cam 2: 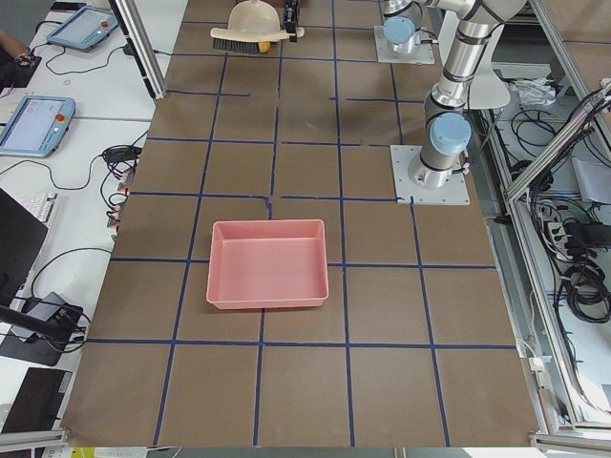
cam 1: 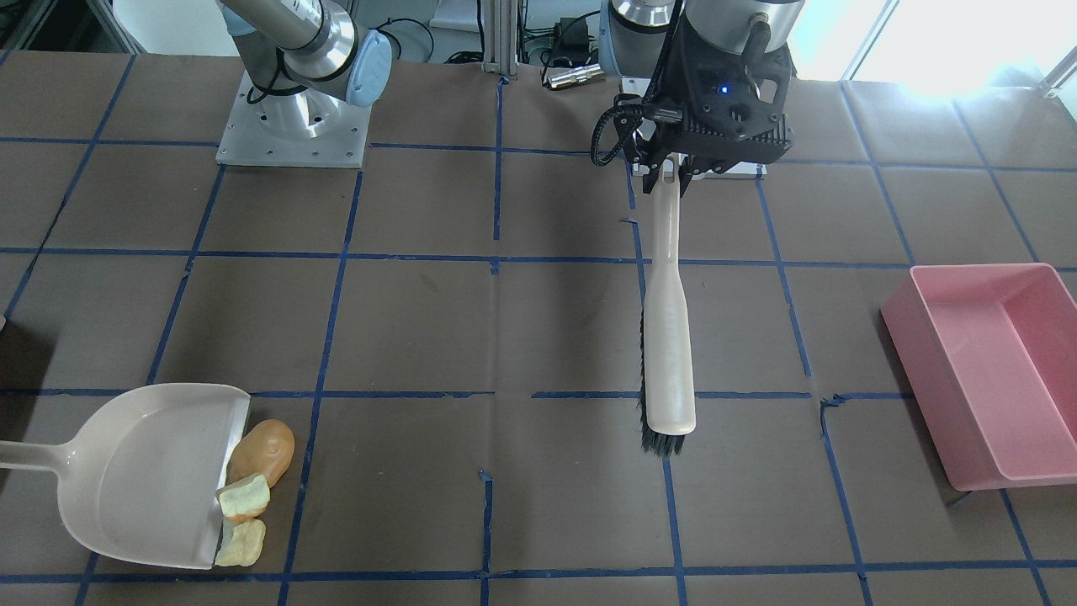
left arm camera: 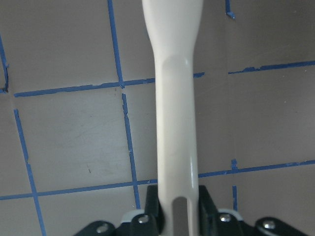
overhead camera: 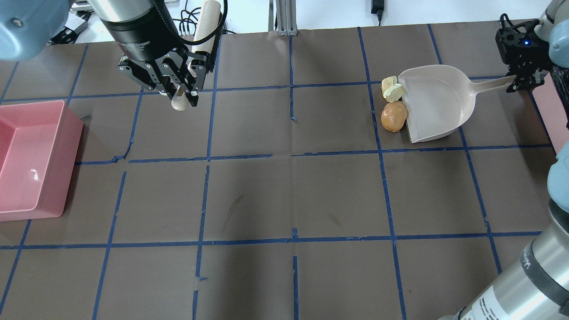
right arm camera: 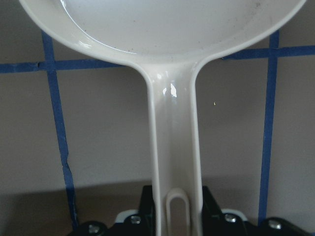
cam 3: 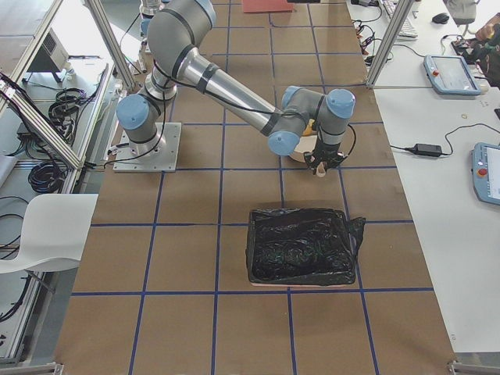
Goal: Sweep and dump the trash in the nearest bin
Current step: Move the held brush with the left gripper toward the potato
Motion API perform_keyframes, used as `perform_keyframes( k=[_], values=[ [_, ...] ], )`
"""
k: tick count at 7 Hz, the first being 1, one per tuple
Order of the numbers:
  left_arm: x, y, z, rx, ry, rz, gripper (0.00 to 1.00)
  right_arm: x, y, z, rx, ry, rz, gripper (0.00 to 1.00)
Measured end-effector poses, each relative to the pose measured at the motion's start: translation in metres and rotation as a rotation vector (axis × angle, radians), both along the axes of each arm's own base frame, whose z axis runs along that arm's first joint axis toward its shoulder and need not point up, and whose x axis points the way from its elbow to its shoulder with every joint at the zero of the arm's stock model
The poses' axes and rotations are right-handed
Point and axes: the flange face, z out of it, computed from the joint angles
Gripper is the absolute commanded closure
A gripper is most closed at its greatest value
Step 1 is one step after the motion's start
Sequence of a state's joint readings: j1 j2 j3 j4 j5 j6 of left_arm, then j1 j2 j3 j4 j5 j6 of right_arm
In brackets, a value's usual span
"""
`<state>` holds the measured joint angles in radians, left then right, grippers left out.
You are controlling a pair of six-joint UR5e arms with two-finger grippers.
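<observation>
Left gripper point(cam 1: 669, 177): we see the jaws closed tight on the end of the brush point(cam 1: 669, 337) handle. The brush head reaches away from the robot base, dark bristles at its far end. Right gripper point(right arm camera: 176, 204): jaws clamped on the tip of the dustpan point(overhead camera: 438, 106) handle. We note the trash at the pan's open lip: orange-brown lump point(overhead camera: 394, 116) just beside it, one pale chunk point(overhead camera: 394, 92) against the lip, the other pale chunk point(overhead camera: 389, 82) touching the first. Pink bin point(overhead camera: 26, 160) on the left arm's side, well apart from the trash. Black-lined bin point(cam 3: 301, 246) near the right arm.
</observation>
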<state>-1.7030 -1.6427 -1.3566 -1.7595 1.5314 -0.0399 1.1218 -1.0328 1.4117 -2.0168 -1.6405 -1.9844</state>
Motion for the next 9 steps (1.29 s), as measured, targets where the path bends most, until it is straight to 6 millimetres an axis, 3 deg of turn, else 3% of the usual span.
perform_keyframes(
  k=[2, 4, 5, 9],
  values=[
    [-0.004, -0.001, -0.005, 0.012, -0.006, -0.008, 1.0, 0.0, -0.002, -0.004, -0.009, 0.003, 0.001, 1.0],
    [-0.023, 0.002, -0.02, 0.067, -0.016, -0.042, 1.0, 0.0, -0.003, -0.006, -0.008, 0.002, 0.001, 1.0],
    [-0.049, 0.003, -0.032, 0.094, -0.027, -0.067, 1.0, -0.001, -0.004, -0.006, -0.01, 0.004, 0.002, 1.0],
    [-0.197, 0.008, -0.108, 0.167, -0.14, -0.115, 1.0, -0.004, -0.006, -0.003, -0.044, 0.022, -0.007, 1.0]
  ],
)
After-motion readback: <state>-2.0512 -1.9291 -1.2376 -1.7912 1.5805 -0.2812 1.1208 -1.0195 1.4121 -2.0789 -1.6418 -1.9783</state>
